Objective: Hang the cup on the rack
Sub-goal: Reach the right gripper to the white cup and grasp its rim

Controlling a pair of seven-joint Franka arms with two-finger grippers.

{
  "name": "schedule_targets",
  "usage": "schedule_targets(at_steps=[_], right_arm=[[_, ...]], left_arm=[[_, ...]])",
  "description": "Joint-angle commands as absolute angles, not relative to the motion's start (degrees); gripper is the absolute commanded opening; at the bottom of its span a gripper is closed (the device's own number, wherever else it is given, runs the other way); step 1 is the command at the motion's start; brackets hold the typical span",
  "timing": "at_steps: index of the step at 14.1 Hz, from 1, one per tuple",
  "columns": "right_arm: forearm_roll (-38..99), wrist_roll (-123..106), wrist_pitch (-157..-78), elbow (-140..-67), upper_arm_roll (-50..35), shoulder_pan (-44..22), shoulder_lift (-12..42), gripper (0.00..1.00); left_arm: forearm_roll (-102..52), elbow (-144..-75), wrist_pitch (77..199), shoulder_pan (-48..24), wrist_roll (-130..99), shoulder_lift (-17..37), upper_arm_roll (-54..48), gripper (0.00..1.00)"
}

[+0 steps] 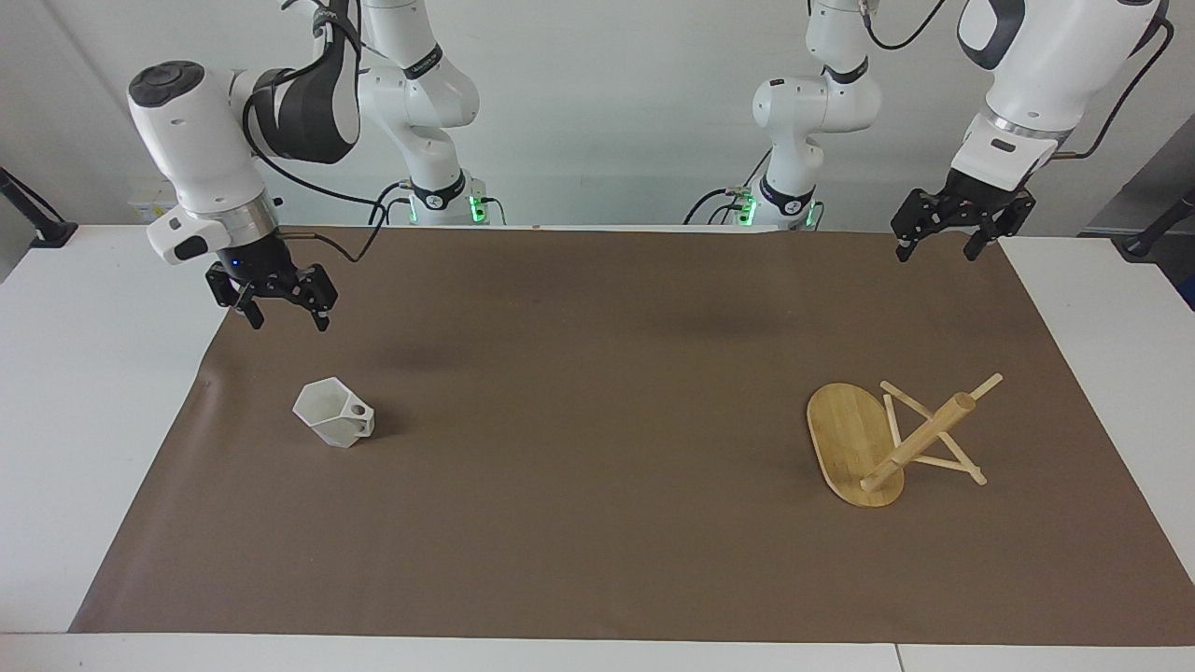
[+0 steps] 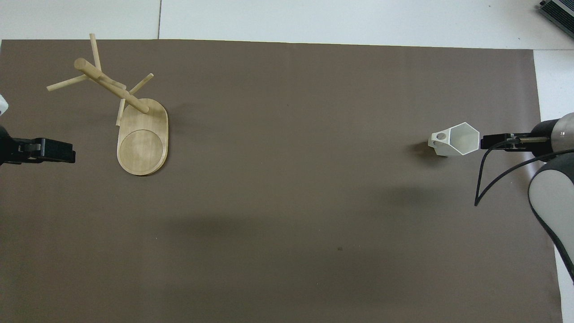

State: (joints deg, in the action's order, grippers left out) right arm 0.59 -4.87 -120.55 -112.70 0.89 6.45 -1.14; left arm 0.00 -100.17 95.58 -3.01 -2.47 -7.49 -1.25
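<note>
Facing view: white surface (image 1: 93, 392) carries a brown mat (image 1: 597, 523); pale wall above. Cup (image 1: 333, 413) upright on mat, toward right arm's end. Rack (image 1: 887, 439) upright, well apart from cup. Right gripper (image 1: 276, 315) over mat near cup, jaws wide, empty. Left gripper (image 1: 935, 245) waits, jaws wide.

Overhead view: cup (image 2: 455, 139) just beside right gripper (image 2: 493, 141); rack (image 2: 130, 121) near left gripper (image 2: 58, 151).

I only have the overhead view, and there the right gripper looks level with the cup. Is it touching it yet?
Observer: No. The right gripper hangs in the air, well above the cup, with its fingers open.
Operator: And the left gripper? I see only its tip.
Observer: The left gripper waits raised over the corner of the brown mat at the robots' edge, open and empty, not far from the rack.
</note>
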Motion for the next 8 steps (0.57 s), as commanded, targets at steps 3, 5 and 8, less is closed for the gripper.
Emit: schedule_targets(at_steps=[3,5,8], right_arm=[[-0.35,-7.03,-126.82,-113.82,1.58,6.86,2.37,1.0],[-0.35,-7.38,-129.36,-114.34,1.58,6.86,3.95,1.0],[-0.35,-7.3,-132.62,-116.01,1.76,6.94,5.27,1.0]], left_arm=[[-0.7,-101.78,95.98,-2.37,-2.02,-8.96,-1.49,1.0],[-0.7,-101.78,95.98,-2.37,-2.02,-8.97,-1.49,1.0],[-0.7,-101.78,95.98,-2.37,-2.02,-8.96,-1.49,1.0]])
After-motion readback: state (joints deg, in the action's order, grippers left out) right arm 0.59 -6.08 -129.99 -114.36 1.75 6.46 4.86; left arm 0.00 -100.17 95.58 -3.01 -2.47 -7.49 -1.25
